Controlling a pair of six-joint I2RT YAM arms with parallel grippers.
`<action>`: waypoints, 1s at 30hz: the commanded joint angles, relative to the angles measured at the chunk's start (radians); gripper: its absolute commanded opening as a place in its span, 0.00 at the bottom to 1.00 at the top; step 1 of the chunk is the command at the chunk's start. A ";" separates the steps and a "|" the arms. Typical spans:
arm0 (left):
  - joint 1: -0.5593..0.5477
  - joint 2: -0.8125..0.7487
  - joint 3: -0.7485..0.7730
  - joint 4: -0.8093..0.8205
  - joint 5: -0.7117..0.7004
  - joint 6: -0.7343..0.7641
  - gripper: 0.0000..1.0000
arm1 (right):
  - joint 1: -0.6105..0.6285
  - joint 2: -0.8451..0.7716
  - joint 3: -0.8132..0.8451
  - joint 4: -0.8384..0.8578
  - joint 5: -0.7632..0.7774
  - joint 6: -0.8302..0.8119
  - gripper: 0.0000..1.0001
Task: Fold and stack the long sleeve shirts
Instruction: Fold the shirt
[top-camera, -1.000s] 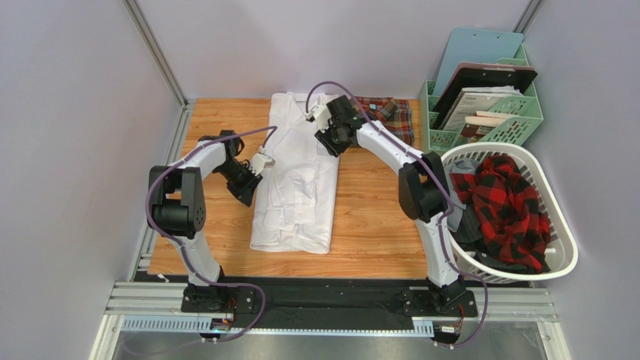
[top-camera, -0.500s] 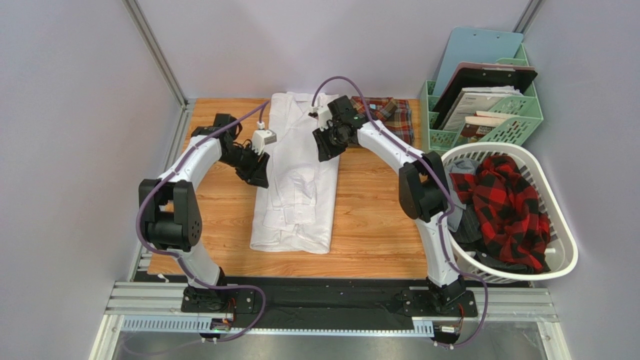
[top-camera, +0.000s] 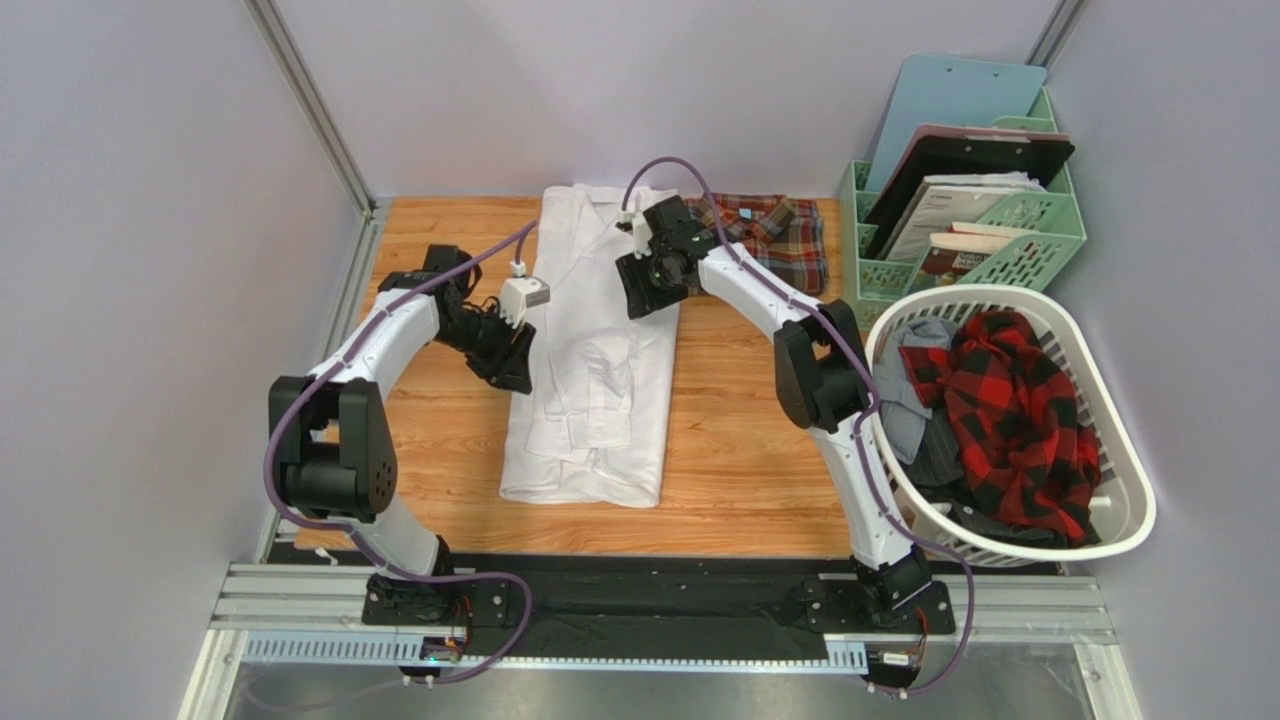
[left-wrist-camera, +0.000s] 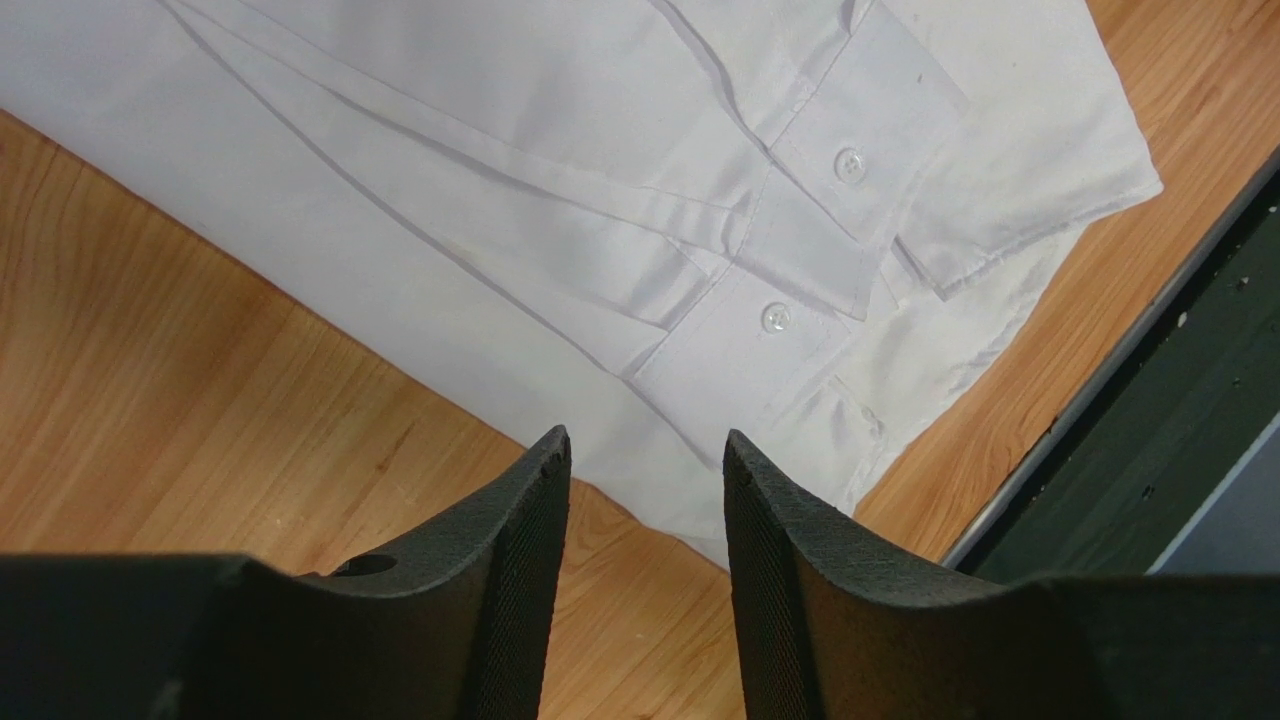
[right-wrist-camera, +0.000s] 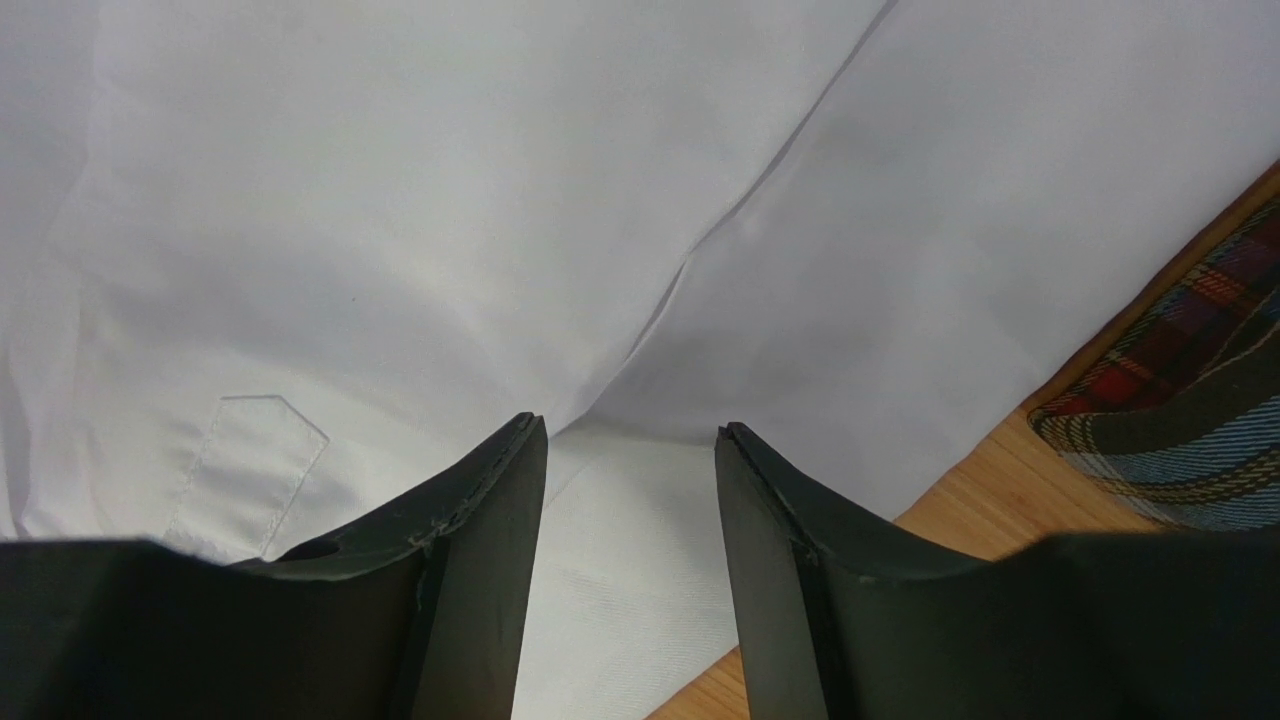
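Note:
The white shirt (top-camera: 594, 360) lies as a long narrow strip down the middle of the wooden table (top-camera: 751, 435), sleeves folded in; its buttoned cuffs show in the left wrist view (left-wrist-camera: 812, 225). The plaid shirt (top-camera: 777, 233) lies folded at the back, right of the white one, with a corner in the right wrist view (right-wrist-camera: 1195, 390). My left gripper (top-camera: 514, 356) is open and empty at the white shirt's left edge (left-wrist-camera: 639, 450). My right gripper (top-camera: 643, 285) is open and empty over the white shirt's upper right part (right-wrist-camera: 631, 435).
A white laundry basket (top-camera: 1120, 518) with red-and-black checked cloth (top-camera: 1022, 420) stands at the right. A green organiser (top-camera: 1037, 240) with clipboards and papers stands at the back right. Grey walls close in the left and back.
My left gripper has moved farther back along the shirt's left edge, then settled slightly nearer. My right gripper has shifted a little left over the shirt's top. The shirts have not moved.

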 joint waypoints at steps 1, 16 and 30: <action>-0.001 -0.032 -0.005 0.027 -0.003 -0.005 0.49 | 0.010 0.026 0.061 0.044 0.041 0.025 0.50; 0.014 -0.018 -0.001 0.027 -0.023 0.000 0.49 | 0.018 0.049 0.084 0.052 -0.008 0.013 0.00; 0.016 -0.014 -0.006 0.011 -0.019 0.020 0.49 | 0.031 0.053 0.055 0.050 -0.105 0.021 0.06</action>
